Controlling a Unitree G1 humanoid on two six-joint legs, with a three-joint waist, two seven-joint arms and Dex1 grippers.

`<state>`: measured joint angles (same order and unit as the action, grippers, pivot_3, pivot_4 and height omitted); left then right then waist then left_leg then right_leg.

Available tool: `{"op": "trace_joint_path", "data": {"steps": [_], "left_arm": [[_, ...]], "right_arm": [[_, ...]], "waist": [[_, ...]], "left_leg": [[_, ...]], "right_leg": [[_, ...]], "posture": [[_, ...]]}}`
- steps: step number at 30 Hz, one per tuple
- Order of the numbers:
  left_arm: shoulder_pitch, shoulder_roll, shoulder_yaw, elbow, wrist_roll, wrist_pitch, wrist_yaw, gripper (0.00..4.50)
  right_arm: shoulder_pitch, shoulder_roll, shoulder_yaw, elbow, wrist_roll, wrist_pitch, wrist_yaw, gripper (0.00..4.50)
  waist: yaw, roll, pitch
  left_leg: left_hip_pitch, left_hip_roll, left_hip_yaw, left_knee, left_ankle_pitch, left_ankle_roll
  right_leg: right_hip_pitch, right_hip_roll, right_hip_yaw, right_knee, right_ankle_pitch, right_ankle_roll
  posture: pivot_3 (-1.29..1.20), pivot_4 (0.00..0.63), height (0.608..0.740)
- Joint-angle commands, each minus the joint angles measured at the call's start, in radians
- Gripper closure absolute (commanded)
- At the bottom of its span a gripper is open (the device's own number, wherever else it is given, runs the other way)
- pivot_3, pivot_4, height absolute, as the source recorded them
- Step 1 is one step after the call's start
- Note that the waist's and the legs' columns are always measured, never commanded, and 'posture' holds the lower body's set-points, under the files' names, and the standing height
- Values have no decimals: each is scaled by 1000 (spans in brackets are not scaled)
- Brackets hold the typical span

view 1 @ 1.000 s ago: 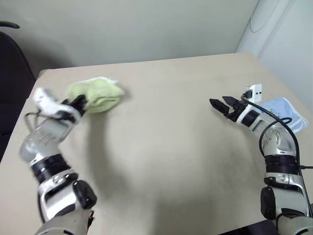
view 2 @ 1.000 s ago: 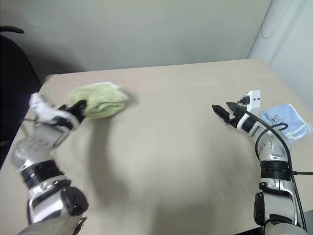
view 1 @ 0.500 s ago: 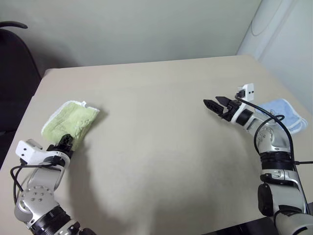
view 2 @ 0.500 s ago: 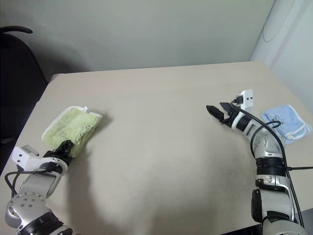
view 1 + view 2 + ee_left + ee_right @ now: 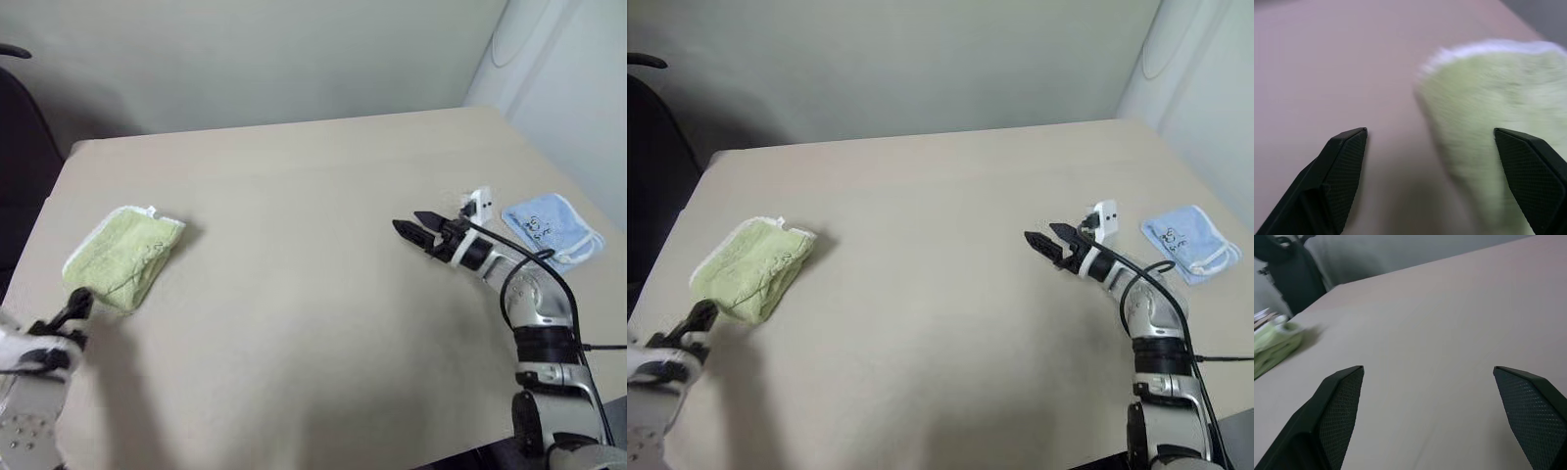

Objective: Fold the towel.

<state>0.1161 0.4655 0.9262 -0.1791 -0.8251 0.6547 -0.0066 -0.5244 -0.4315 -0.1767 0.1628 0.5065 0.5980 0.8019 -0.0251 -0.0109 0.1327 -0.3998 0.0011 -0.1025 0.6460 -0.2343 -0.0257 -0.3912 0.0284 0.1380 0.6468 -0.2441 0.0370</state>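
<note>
Towel [image 5: 121,257] released onto table [image 5: 313,294], left gripper [image 5: 76,305] withdrawn, jaws wide, seemingly clear; right gripper [image 5: 413,230] jaws wide, empty

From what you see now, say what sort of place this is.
Probably a plain office or lab room: a bare beige table against a blank wall, a dark chair at its side, and two small cloths, a green towel and a blue one.

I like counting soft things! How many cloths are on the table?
2. The folded towel lies near the table's left edge; the pale blue cloth lies near the right edge. None looks hidden.
</note>
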Motion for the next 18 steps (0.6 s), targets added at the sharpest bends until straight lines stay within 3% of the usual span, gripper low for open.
{"op": "trace_joint_path", "data": {"steps": [1, 5, 8, 13, 18], "left_arm": [[34, 68, 13, -105, 20, -116, -162, 29], [19, 120, -163, -253, 15, -94, -272, 29], [-64, 136, -417, -325, 104, -89, -297, 29], [-183, 94, -728, -254, 288, -145, -332, 29], [-237, 43, -805, -184, 366, -174, -336, 29]], "right_arm": [[5, -26, 31, -74, -8, -25, 30, 0], [-32, -44, 83, 9, -135, -197, 6, 0], [-70, -35, 71, 87, -152, -255, -6, 0], [-42, -42, 56, 69, -156, -290, -16, 0], [30, -51, 25, -4, -140, -279, -44, 0]], "waist": [[6, -1, 0], [21, 0, 0], [31, 0, 1], [29, -1, 0], [22, -1, 0]], "left_leg": [[0, 0, -1, 0, 0, 0], [1, 0, -5, 2, -6, 11], [1, -3, -5, 2, -7, 14], [-1, -4, -3, 5, -6, 12], [-3, 0, -2, 0, -1, -1]], "right_leg": [[0, 0, 0, 0, -1, -2], [-1, 1, -2, 0, -1, -8], [-1, -2, -2, 0, 2, -9], [1, -4, -3, -1, 9, 1], [-4, -1, -4, -1, 8, -1]], "posture": [[0, 150, 740], [0, 150, 740], [0, 150, 740], [0, 150, 740], [0, 150, 740]]}}
